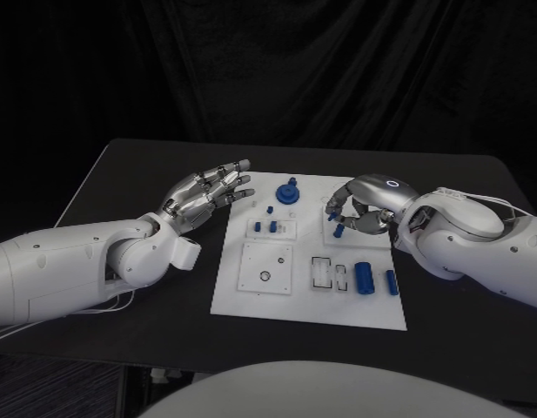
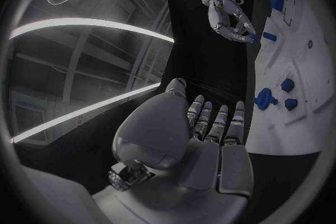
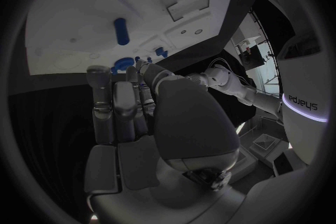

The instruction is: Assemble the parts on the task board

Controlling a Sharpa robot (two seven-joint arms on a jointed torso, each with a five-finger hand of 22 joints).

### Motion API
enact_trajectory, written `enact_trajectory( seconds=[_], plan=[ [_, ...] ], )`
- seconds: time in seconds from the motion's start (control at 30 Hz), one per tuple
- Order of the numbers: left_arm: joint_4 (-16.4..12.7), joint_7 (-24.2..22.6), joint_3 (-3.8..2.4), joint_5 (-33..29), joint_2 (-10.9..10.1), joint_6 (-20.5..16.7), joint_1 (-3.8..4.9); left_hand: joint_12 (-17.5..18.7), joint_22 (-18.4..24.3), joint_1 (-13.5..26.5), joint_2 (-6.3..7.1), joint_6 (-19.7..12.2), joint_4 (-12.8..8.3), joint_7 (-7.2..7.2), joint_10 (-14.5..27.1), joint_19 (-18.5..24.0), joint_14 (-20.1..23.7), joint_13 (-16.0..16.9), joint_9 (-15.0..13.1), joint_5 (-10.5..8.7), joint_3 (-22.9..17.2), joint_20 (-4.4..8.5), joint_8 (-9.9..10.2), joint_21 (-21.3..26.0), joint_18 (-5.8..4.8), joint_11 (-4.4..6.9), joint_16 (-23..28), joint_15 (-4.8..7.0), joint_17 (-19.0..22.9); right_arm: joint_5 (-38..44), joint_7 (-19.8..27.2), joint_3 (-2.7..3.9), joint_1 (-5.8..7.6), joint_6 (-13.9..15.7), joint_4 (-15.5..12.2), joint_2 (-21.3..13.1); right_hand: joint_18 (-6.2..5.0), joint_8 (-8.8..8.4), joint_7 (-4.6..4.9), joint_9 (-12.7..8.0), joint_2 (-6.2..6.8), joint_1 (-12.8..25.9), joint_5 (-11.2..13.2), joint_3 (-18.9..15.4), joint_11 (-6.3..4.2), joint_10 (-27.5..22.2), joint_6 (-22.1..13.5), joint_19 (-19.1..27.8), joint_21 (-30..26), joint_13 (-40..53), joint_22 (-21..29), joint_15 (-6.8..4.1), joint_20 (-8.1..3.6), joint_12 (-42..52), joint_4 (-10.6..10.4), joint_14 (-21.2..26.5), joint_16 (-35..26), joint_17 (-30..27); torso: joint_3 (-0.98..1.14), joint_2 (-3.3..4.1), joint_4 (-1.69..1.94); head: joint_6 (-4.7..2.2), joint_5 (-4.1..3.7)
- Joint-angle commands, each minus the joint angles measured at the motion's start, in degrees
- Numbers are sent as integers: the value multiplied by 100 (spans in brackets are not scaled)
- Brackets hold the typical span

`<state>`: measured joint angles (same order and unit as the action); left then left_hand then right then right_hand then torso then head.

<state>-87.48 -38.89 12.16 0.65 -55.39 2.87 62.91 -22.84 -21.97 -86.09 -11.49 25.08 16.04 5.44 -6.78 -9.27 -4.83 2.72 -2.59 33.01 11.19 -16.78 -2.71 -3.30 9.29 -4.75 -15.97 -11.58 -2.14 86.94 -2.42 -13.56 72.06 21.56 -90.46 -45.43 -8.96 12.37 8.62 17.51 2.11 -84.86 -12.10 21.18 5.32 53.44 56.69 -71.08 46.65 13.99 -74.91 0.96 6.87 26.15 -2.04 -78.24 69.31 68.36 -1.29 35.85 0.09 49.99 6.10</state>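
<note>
2 hands (image 1: 209, 193) (image 1: 359, 213) flank the task board (image 1: 268, 300) (left one outside its edge).

1. Black table (image 1: 130, 174), matte top, rounded far corners.
2. Black curtain (image 1: 293, 70) behind the table, hanging in folds across the whole back.
3. Dark carpet floor (image 1: 43, 383) below the near table edge.
4. Long bright light strips (image 2: 91, 23) overhead, left wrist view.
</note>
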Motion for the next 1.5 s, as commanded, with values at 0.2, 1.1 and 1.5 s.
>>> enact_trajectory(
  seconds=[0.2,1.1,1.5],
  plan=[
    [-16,-195,-6,-29,11,67,-16,-32,-2,-77,-4,-6,7,48,-2,-48,-13,7,-8,32,-38,-11,-3,-23,-73,-47,-48,-40,-10,698,-169,-8,-96,-159,-346,127,112,47,-24,33,-2,26,-31,-38,-15,76,46,-67,53,-33,-465,-8,-2,-66,4,-56,46,21,13,5,-15,1,37],
    [17,-143,-6,-29,83,104,-33,-34,9,-87,-19,13,11,74,-2,-53,-15,7,-10,33,-50,-9,-7,-23,-89,-45,-49,-46,-10,1139,-117,-11,-505,-392,89,908,134,50,-31,62,11,33,-71,-49,-21,119,41,-143,175,-72,-497,-15,-8,-121,-5,-124,148,113,11,8,2,1,-28],
    [19,-112,-6,-29,96,121,-44,-42,7,-95,-27,41,10,92,-4,-59,-15,7,-14,37,-59,-8,-12,-24,-99,-43,-50,-48,-10,1143,-68,-10,-640,-354,275,1124,134,50,-31,65,11,35,-71,-50,-21,123,42,-144,172,-74,-496,-15,-9,-125,-7,-124,145,109,9,4,-5,1,-19]
  ],
)
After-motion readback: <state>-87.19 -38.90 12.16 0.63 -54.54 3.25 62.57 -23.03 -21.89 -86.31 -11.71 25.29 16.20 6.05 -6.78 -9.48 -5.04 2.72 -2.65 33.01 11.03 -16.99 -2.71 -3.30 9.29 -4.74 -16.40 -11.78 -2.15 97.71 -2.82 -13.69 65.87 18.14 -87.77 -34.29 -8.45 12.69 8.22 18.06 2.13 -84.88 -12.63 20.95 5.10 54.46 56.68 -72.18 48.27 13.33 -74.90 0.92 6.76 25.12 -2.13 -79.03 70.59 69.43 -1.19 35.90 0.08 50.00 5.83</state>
